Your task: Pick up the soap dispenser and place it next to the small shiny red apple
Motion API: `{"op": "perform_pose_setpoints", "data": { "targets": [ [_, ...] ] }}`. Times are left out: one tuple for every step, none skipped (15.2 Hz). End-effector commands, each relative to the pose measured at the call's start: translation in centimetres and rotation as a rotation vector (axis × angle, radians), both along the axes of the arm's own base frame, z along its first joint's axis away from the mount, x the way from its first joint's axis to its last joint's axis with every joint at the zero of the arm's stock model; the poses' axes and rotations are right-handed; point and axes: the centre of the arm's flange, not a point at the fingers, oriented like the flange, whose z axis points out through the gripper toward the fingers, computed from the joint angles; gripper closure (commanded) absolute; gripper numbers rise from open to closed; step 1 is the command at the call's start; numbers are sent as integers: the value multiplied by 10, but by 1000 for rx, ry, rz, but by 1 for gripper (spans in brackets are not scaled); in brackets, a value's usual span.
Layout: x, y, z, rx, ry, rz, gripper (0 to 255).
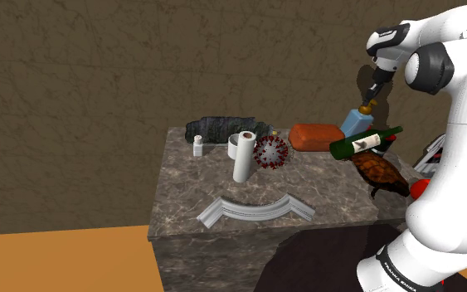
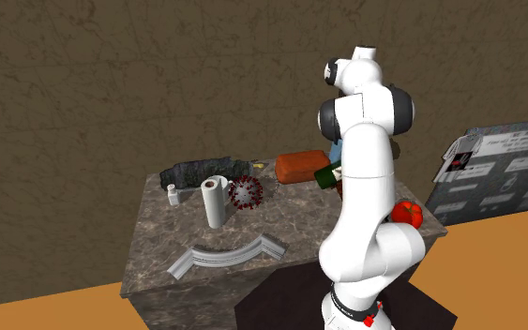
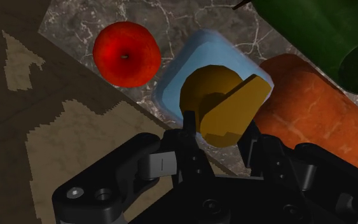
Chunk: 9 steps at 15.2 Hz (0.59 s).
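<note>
Nearest the wrist camera is the black gripper (image 3: 217, 127). Its two fingers stand closed on the yellow pump head (image 3: 219, 102) of the soap dispenser (image 3: 174, 73), one on each side of it. The dispenser has a pale blue body with rounded corners, seen here from above. It is near an edge of the marble table (image 3: 171, 19), and I cannot tell if its base rests on the top or hangs just over it.

I judge the dispenser to be stiff and rather light, with a smooth and probably slippery skin. The pump head is narrow and may turn or sink under pressure, so a hold there could let the body swing. The neck just below, or the flat sides of the body, would be a more secure place to hold.

Just beside the body is the small shiny red apple (image 3: 126, 54), separated from it by a thin strip of marble. On the other side lies an orange-red block (image 3: 311, 124), very near, and beyond that a dark green bottle (image 3: 317, 32).
</note>
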Motion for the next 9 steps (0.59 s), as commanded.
{"op": "perform_pose_setpoints", "data": {
  "targets": [
    [0, 0, 0, -1, -1, 0, 255],
    [0, 0, 0, -1, -1, 0, 255],
    [0, 0, 0, -1, -1, 0, 255],
    [0, 0, 0, -1, -1, 0, 255],
    [0, 0, 0, -1, -1, 0, 255],
    [0, 0, 0, -1, -1, 0, 0],
    [0, 0, 0, -1, -1, 0, 0],
    [0, 0, 0, -1, -1, 0, 0],
    [0, 0, 0, -1, -1, 0, 0]
  ]
}}
